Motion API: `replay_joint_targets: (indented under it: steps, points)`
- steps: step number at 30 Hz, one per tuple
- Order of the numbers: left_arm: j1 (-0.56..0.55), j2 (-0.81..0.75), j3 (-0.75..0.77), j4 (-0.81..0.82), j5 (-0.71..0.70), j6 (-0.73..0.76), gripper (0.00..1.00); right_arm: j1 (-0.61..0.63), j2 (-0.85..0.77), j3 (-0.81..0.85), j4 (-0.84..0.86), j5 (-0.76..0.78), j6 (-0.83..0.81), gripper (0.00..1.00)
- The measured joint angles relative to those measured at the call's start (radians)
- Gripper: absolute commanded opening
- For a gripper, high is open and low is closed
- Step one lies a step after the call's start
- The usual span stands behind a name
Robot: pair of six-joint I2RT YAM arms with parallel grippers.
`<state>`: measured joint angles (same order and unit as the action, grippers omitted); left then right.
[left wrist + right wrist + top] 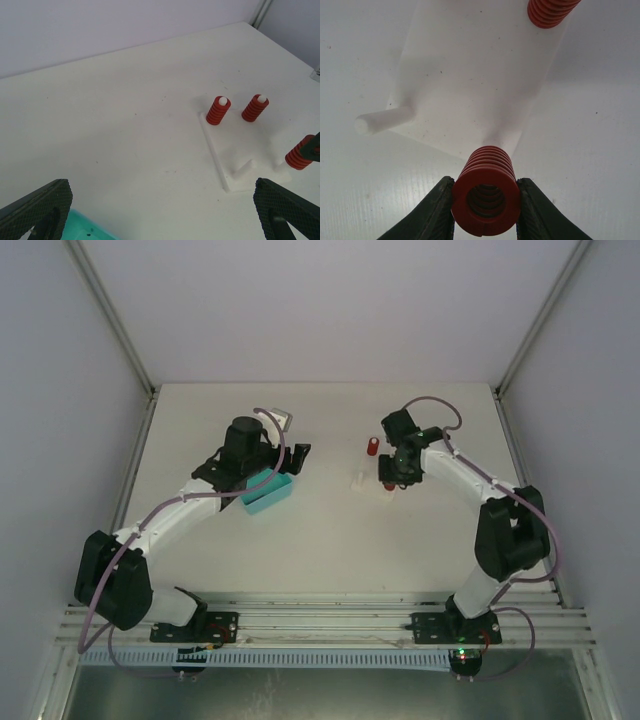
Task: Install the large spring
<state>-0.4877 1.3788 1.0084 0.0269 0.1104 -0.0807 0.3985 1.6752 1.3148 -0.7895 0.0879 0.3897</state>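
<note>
Holding the large spring (pixel 485 192) in my right pincer (pixel 485 200), squeezed on both sides, I have it upright and pointing at the right peg (pixel 281 166) on the white plate (pixel 470 75). The peg's tip may be just inside the spring; I cannot tell. So the spring is picked up and lined up, but not pushed on yet. That push is what is left, I think. To its left a bare peg (pixel 382 120) sticks out. At the plate's far end two red springs (pixel 218 110) sit on pegs. My left pincer (pixel 165 200) is wide and holds nothing, near the teal bin (pixel 268 490) on the tabletop (pixel 330 550).
</note>
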Motion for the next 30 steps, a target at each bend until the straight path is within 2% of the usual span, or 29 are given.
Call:
replay_joint_targets:
  steps: [7, 12, 14, 21, 23, 26, 28, 30]
  points:
    - [0.000, 0.000, 0.000, -0.029, -0.016, -0.005, 0.99, 0.000, 0.064, -0.003, 0.027, -0.009, -0.001, 0.38]
    - [0.006, -0.002, 0.000, -0.069, -0.058, -0.011, 0.99, 0.000, 0.095, -0.004, 0.037, -0.011, -0.001, 0.51]
    - [0.013, -0.012, 0.000, -0.092, -0.075, -0.011, 0.99, 0.000, 0.095, -0.004, 0.039, -0.011, -0.002, 0.61]
    - [0.077, -0.040, 0.010, -0.207, -0.083, 0.024, 0.99, 0.000, 0.034, -0.003, -0.017, -0.011, -0.003, 0.75]
    - [0.109, -0.028, 0.017, -0.259, -0.073, 0.053, 0.88, 0.000, -0.022, -0.003, -0.048, -0.012, -0.003, 0.79]
    - [0.164, 0.014, 0.036, -0.338, -0.055, 0.113, 0.73, 0.000, -0.118, 0.002, -0.092, -0.014, -0.002, 0.92]
    - [0.203, 0.055, 0.056, -0.395, -0.034, 0.159, 0.68, 0.000, -0.175, 0.015, -0.125, -0.015, -0.001, 0.98]
    - [0.235, 0.094, 0.078, -0.443, 0.007, 0.199, 0.65, 0.000, -0.223, 0.036, -0.159, -0.014, 0.000, 0.99]
